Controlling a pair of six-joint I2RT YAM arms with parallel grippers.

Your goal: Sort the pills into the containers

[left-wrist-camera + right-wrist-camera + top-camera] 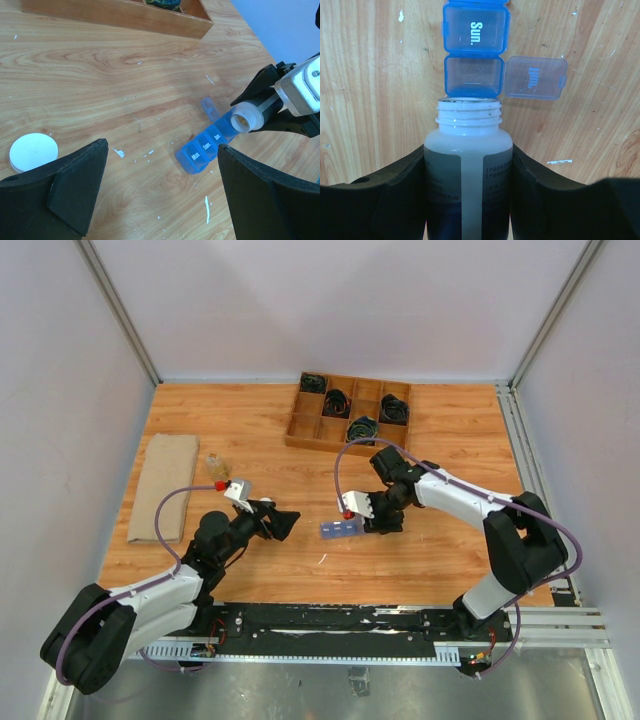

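Two entries | left end effector (161,150): spread wide, empty | right end effector (468,167): gripping bottle (468,142) by pill organizer (476,25)

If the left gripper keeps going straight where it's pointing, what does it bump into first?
Most likely the wooden compartment tray, lying on the wooden table ahead of the open left gripper. The white plastic bottle sits off to the right. Height is hard to judge, so it could pass over.
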